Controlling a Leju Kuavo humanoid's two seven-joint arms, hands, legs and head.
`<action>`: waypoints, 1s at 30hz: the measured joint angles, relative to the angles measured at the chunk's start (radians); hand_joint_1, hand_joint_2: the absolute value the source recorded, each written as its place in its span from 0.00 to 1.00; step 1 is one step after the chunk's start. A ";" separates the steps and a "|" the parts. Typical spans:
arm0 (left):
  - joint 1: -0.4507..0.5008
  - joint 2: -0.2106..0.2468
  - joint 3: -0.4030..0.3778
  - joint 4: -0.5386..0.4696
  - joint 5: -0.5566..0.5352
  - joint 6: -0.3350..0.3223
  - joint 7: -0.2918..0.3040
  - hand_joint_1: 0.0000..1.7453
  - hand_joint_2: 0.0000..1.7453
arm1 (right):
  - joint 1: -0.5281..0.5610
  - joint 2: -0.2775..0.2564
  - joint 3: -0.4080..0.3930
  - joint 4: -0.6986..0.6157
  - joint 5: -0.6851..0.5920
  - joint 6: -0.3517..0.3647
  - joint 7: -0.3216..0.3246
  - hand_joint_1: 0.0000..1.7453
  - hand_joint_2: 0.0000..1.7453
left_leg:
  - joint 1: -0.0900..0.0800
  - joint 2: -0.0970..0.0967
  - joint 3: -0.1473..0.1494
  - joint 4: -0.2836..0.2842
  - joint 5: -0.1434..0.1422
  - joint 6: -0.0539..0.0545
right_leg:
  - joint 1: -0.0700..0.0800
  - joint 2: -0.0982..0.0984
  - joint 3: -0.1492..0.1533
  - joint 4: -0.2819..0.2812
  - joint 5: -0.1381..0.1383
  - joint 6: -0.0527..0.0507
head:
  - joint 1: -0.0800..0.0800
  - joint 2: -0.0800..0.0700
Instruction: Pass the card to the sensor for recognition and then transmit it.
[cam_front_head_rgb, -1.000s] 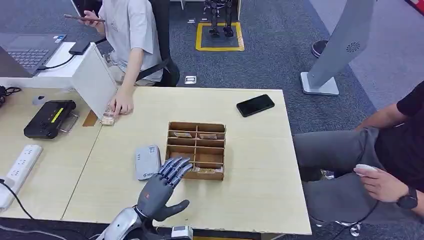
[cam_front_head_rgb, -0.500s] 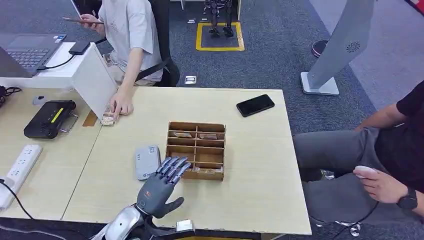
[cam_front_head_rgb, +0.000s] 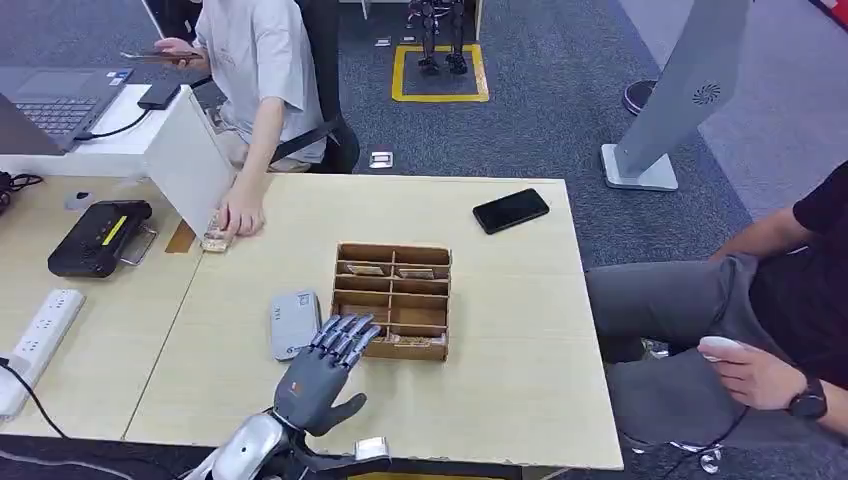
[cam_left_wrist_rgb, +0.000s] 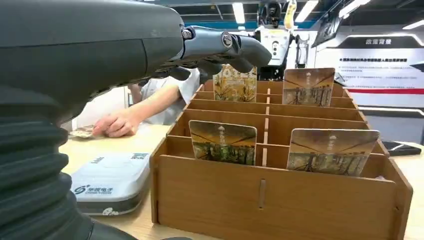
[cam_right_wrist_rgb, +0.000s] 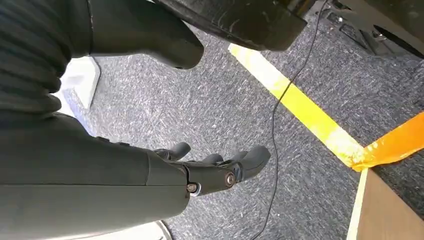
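1. Right now your left hand (cam_front_head_rgb: 322, 375) sits over the near edge of the table (cam_front_head_rgb: 500, 330), fingers spread and straight, holding nothing. Its fingertips (cam_front_head_rgb: 350, 328) reach the near left corner of the wooden card rack (cam_front_head_rgb: 392, 300).
2. The cards stand upright in the rack's compartments. In the left wrist view you get four of them: near-left card (cam_left_wrist_rgb: 223, 142), near-right card (cam_left_wrist_rgb: 332, 151), far-left card (cam_left_wrist_rgb: 235, 84), far-right card (cam_left_wrist_rgb: 308, 86).
3. No card is touched. In the left wrist view the fingers extend above the rack's left column, over the near-left card, with the tips in front of the far-left card. You cannot tell from either view how high above the slots they are.
4. The card sensor (cam_front_head_rgb: 295, 324), a flat grey-white box, lies on the table just beside the rack's left side, close beside your left hand.
5. Head view gives you layout the wrist view lacks: black phone (cam_front_head_rgb: 511, 210) near the far right edge, black device (cam_front_head_rgb: 98, 236) and power strip (cam_front_head_rgb: 35, 338) on the left table, a seated person's hand (cam_front_head_rgb: 240, 214) resting on a small stack at the far left, another person seated at right.
6. Left wrist view gives you the card faces; in the head view they are thin slivers.
7. Right hand (cam_right_wrist_rgb: 200, 170) hangs over grey carpet with yellow floor tape (cam_right_wrist_rgb: 300, 110), fingers loosely apart, empty.
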 joint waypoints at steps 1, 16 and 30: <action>-0.001 -0.001 0.000 0.002 -0.002 0.000 0.001 0.00 1.00 | 0.000 0.000 0.001 0.000 -0.003 0.000 0.000 0.00 1.00 | 0.000 0.000 0.000 0.000 0.000 0.000 | 0.000 0.000 0.000 0.000 0.000 0.000 | 0.000 0.000; -0.005 -0.002 0.000 0.006 -0.014 0.005 0.007 0.00 1.00 | 0.000 0.000 0.012 -0.003 -0.006 0.000 0.000 0.00 1.00 | 0.000 0.000 0.000 0.000 0.000 0.000 | 0.000 0.000 0.000 0.000 0.000 0.000 | 0.000 0.000; -0.018 -0.010 0.014 0.029 -0.053 0.018 0.038 0.00 1.00 | 0.000 0.000 0.036 -0.006 -0.027 0.004 0.007 0.00 1.00 | 0.000 0.000 0.000 0.000 0.000 0.000 | 0.000 0.000 0.000 0.000 0.000 0.000 | 0.000 0.000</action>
